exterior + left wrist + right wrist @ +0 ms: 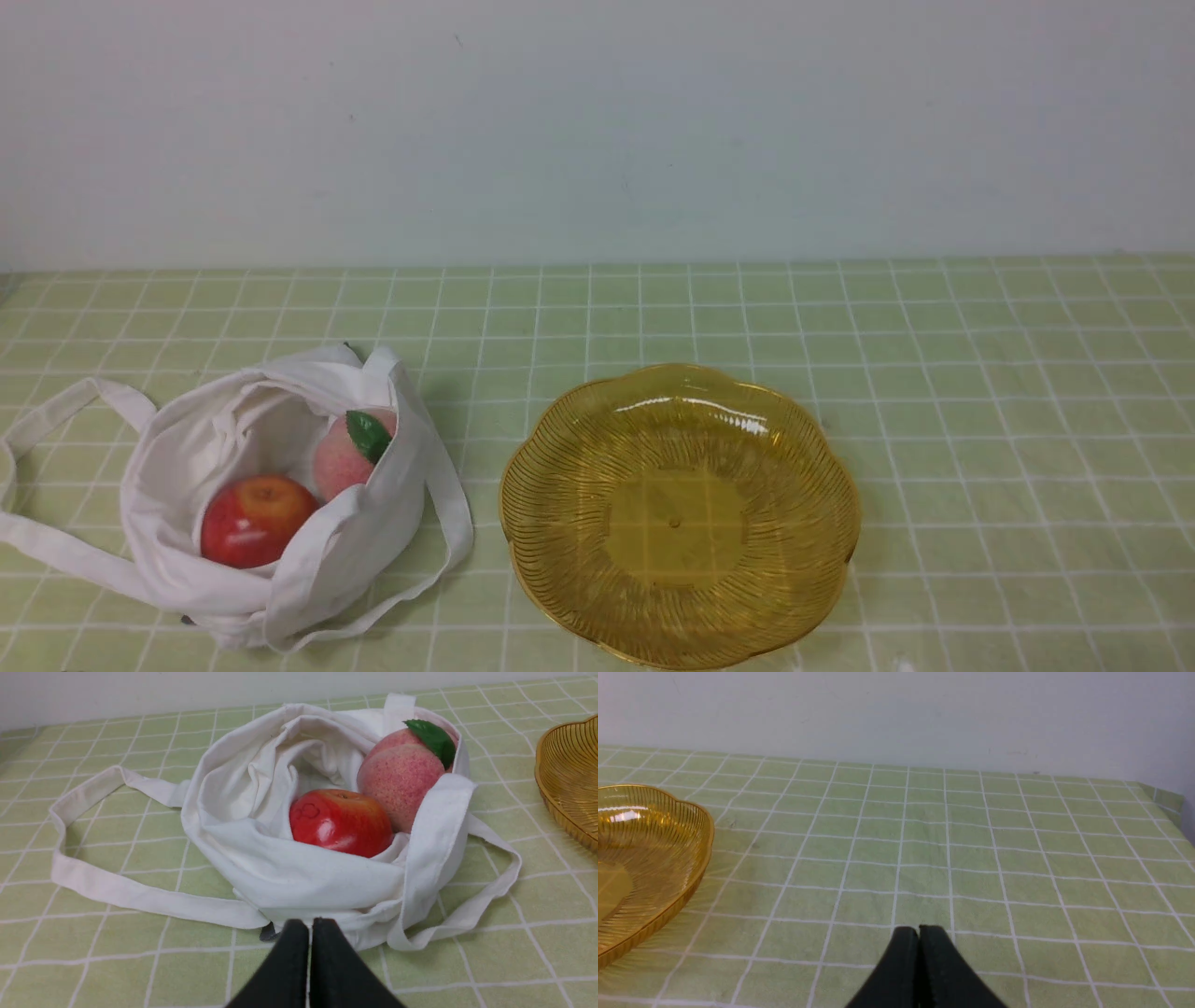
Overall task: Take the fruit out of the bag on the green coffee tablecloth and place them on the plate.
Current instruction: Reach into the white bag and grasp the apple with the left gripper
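Note:
A white cloth bag [187, 467] lies open at the front left of the green grid tablecloth [980, 420]. Inside it sit a red apple [254, 521] and a pink peach [344, 457] with a green leaf. The amber plate [812, 467] stands empty to the bag's right. Neither gripper shows in the front view. In the left wrist view my left gripper [310, 924] is shut and empty, just short of the bag [299, 877], facing the apple [341, 823] and peach [399, 777]. My right gripper [919, 931] is shut and empty over bare cloth, right of the plate [698, 844].
The bag's long straps [56, 551] lie spread on the cloth to its left and front right. A pale wall [597, 131] runs along the table's far edge. The cloth's right edge [1164, 800] shows in the right wrist view.

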